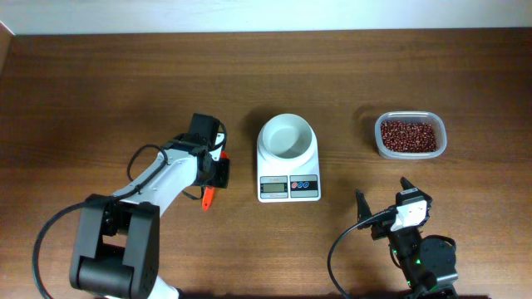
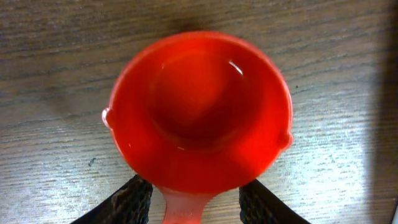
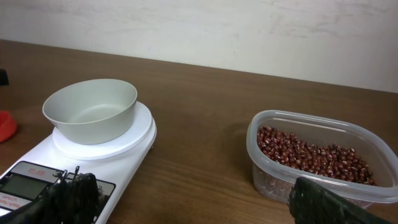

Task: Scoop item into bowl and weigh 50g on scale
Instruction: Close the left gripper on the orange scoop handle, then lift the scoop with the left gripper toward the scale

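Note:
A red scoop (image 2: 199, 112) fills the left wrist view, its cup empty and facing up over the wood. Its handle (image 2: 186, 211) runs back between the fingers of my left gripper (image 2: 196, 202). The jaws straddle the handle, and a strip of table shows on each side. Overhead, the left gripper (image 1: 218, 173) sits left of the scale (image 1: 288, 170), with the scoop handle (image 1: 208, 198) poking out below it. The white bowl (image 1: 287, 137) stands empty on the scale. The beans (image 1: 408, 135) lie in a clear tub (image 3: 373, 186). My right gripper (image 1: 382, 198) is open near the front edge.
The scale's display and three buttons (image 1: 288, 188) face the front edge. From the right wrist, the bowl (image 3: 93, 112) is on the left and the beans (image 3: 311, 155) on the right, with bare wood between. A pale wall (image 3: 249, 31) borders the table's far side.

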`<state>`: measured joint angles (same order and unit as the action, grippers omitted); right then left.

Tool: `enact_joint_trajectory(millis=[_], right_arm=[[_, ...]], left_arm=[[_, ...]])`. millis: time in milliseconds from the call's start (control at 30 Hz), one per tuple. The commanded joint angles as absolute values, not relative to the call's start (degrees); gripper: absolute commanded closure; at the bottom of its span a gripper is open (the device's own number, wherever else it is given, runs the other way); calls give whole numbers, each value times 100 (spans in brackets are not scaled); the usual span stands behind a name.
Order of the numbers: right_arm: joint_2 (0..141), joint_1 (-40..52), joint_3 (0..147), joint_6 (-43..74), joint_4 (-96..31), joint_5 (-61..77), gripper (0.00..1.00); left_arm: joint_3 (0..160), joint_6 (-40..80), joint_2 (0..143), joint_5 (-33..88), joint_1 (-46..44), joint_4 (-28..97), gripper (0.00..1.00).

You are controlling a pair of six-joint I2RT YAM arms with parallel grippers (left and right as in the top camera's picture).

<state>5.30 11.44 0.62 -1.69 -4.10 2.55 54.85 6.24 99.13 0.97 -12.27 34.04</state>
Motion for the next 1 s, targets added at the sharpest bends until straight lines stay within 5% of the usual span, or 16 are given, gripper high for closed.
enact_joint_trajectory(millis=[0, 100, 233, 300, 333, 367, 433, 467, 500, 967], right_arm=[[504, 1122, 34, -152, -436, 231, 1], [504, 1122, 34, -152, -436, 228, 1], [504, 1122, 34, -152, -436, 231, 1], [504, 1122, 34, -152, -436, 231, 1], [504, 1122, 34, -152, -436, 231, 1], [504, 1122, 34, -152, -436, 231, 1], [504, 1122, 34, -152, -436, 231, 1], [504, 1122, 34, -152, -436, 231, 1], [504, 1122, 34, -152, -436, 228, 1], [504, 1122, 34, -152, -436, 231, 1]], left_arm=[[5419, 679, 9970, 21, -1234, 3376, 50], [5419, 679, 9970, 19, -1234, 3343, 67], [5419, 679, 9970, 16, -1234, 3347, 69], [5419, 679, 9970, 16, -1234, 3343, 56], [5419, 679, 9970, 16, -1234, 3343, 40], [5419, 679, 9970, 16, -1234, 3345, 1], [5419, 681, 9970, 19, -1234, 3347, 1], [5417, 679, 9974, 19, -1234, 3354, 25], [5404, 681, 9981, 16, -1234, 3352, 33], [5349, 679, 10116, -3, -1234, 3192, 54]])
